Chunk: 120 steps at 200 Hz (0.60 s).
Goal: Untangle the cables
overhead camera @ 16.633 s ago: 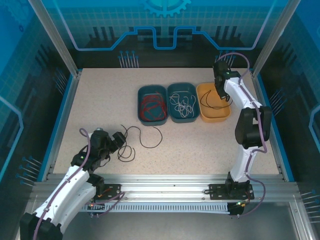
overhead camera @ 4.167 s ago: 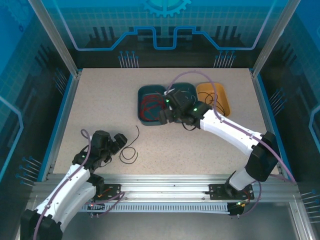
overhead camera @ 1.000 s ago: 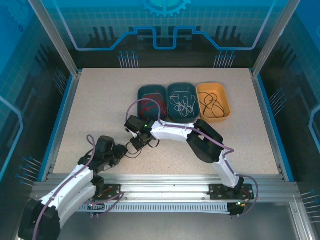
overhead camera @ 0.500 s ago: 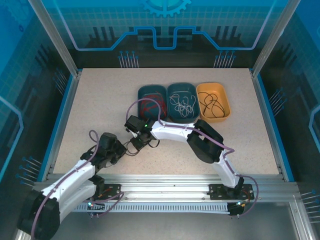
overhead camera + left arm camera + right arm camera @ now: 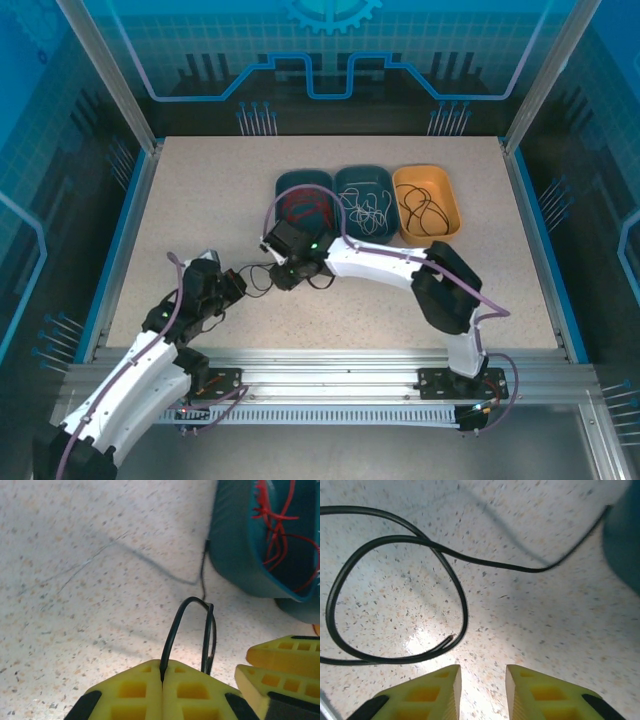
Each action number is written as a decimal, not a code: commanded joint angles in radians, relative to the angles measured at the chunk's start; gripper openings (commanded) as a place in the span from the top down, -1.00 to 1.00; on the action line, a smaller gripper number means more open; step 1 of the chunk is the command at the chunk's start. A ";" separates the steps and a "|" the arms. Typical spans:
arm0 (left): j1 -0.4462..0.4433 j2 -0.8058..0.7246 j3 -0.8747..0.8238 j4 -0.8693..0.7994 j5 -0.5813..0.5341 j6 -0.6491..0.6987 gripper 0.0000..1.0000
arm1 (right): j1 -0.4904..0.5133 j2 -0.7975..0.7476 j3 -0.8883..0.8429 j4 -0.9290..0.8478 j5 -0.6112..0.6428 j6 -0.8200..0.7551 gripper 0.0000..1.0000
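A black cable [image 5: 257, 279] hangs looped above the speckled table between my two grippers. My left gripper [image 5: 162, 669] is shut on this black cable [image 5: 176, 627], which arches up out of the pinched fingertips. In the top view the left gripper [image 5: 234, 284] sits left of the loop. My right gripper [image 5: 483, 680] stands open just above the table, nothing between its fingers, with the black cable's [image 5: 462, 605] loop and cut end hanging just ahead of them. The right gripper [image 5: 285, 277] is beside the loop's right side. Its yellow fingers [image 5: 280, 665] show at the left wrist view's lower right.
Three trays stand in a row at the back: a teal tray [image 5: 283, 190] with red cables [image 5: 303, 210], a teal tray [image 5: 343, 230] with white cables [image 5: 365, 208], and an orange tray [image 5: 452, 205] with black cables [image 5: 425, 208]. The teal tray's wall [image 5: 235, 550] is close ahead.
My left gripper has shut on the black cable. The right gripper has opened and let go of it, shifting slightly right toward the trays.
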 commanded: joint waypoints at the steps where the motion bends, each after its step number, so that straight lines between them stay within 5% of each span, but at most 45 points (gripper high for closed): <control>1: -0.003 -0.014 0.065 -0.035 0.034 0.101 1.00 | -0.033 -0.114 -0.032 0.076 -0.031 -0.008 0.36; 45: -0.003 0.015 0.108 -0.049 0.070 0.077 1.00 | 0.003 -0.190 -0.051 0.134 -0.106 -0.053 0.22; 120: -0.003 0.034 0.123 -0.021 0.099 0.057 1.00 | 0.056 -0.095 0.052 0.075 -0.069 -0.062 -0.15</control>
